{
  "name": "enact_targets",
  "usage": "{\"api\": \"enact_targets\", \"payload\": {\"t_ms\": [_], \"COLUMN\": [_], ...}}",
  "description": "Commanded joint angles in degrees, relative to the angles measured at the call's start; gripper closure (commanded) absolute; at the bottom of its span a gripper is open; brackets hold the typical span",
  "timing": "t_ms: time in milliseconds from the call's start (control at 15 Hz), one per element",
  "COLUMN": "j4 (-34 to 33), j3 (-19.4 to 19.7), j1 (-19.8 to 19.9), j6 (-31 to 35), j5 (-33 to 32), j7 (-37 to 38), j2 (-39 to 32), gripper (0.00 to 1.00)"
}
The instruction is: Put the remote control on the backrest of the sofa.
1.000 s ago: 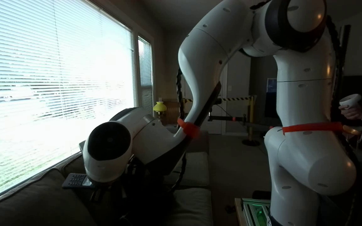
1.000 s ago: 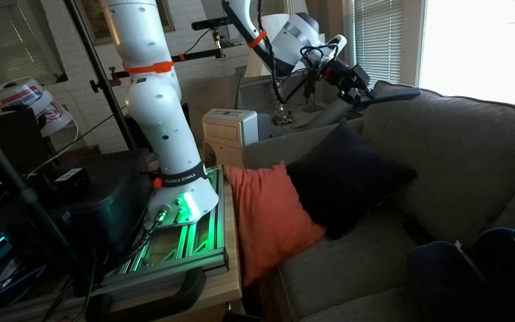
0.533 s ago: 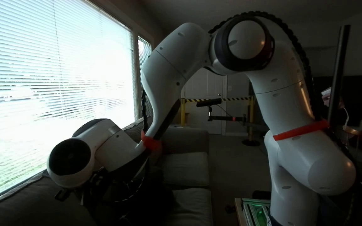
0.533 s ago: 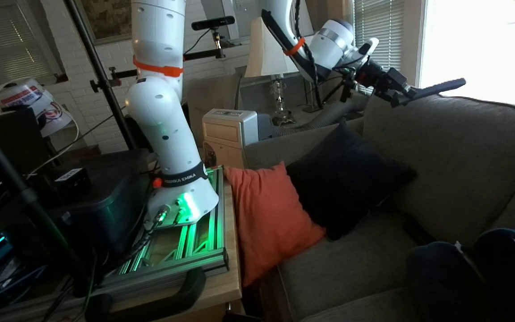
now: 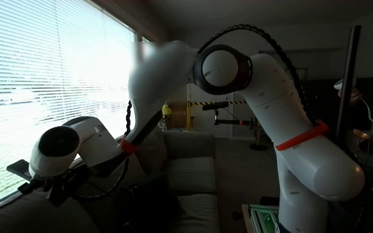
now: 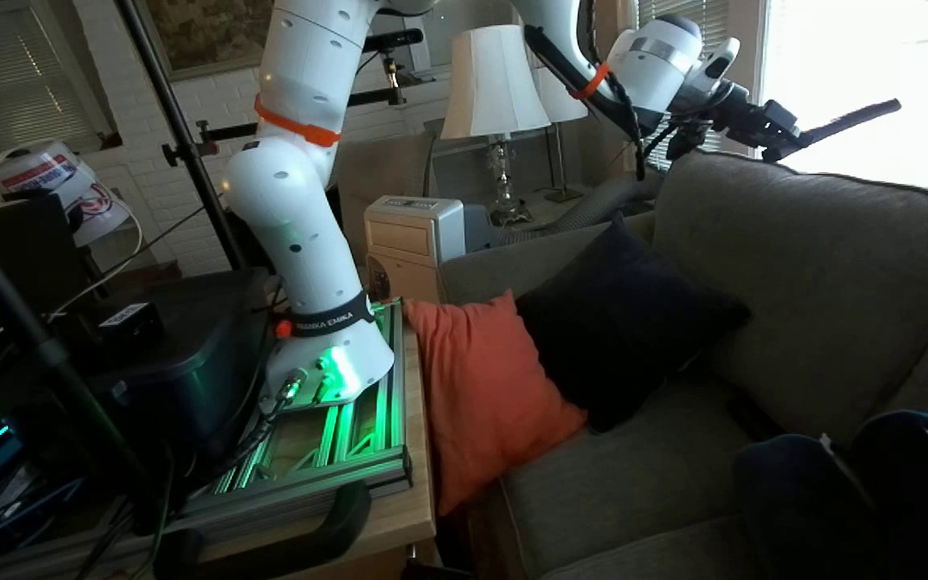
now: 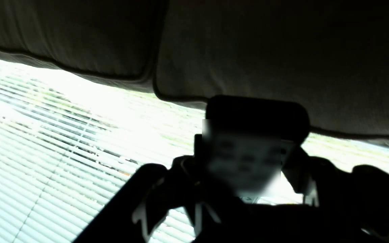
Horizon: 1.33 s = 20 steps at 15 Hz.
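Note:
The remote control (image 6: 852,121), a slim dark bar, is held by my gripper (image 6: 786,147) by one end. Its free end points toward the bright window, tilted slightly upward in that exterior view. Its keypad face shows beside the wrist in an exterior view, where the remote control (image 5: 18,168) is partly covered by the arm. In the wrist view the remote control (image 7: 257,114) sits between the fingers (image 7: 199,148), its middle blurred. The backrest (image 6: 818,234) of the grey-olive sofa (image 6: 633,475) lies below; the remote appears above its top edge, with no contact visible.
A large window with blinds (image 5: 60,64) stands right behind the backrest. An orange pillow (image 6: 488,395) and a dark pillow (image 6: 625,322) lean at the sofa's end. Lamps (image 6: 496,89) stand beyond the sofa arm. Dark items (image 6: 851,483) lie on the seat.
The arm has reached out toward the window, carrying the remote with it. The grip on the remote has stayed the same.

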<state>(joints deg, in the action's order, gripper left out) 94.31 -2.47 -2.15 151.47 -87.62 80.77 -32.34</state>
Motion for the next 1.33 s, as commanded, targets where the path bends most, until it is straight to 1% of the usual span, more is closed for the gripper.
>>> {"api": "enact_targets", "payload": {"t_ms": [0,200,467,667,867,1267], "j4": [-8.71,-11.79,-16.82,-22.98,-26.7,-32.66], "j3": [-0.91,-1.37,-1.89,-1.96,-2.82,-5.17], "j1": [1.12,0.69,0.36,0.17,0.26,0.69], "j6": [8.3,11.99,16.31,19.0,19.24,17.56], "j5": [-0.91,-0.23,-1.28,-1.31,0.74,4.12], "j7": [2.01,1.0,1.96,1.38,-0.97,-6.14], "j2": [-5.86,-9.89,-16.11,-20.83,-23.94,-29.06], "gripper": [0.7,0.7,0.7,0.7,0.7,0.7]}}
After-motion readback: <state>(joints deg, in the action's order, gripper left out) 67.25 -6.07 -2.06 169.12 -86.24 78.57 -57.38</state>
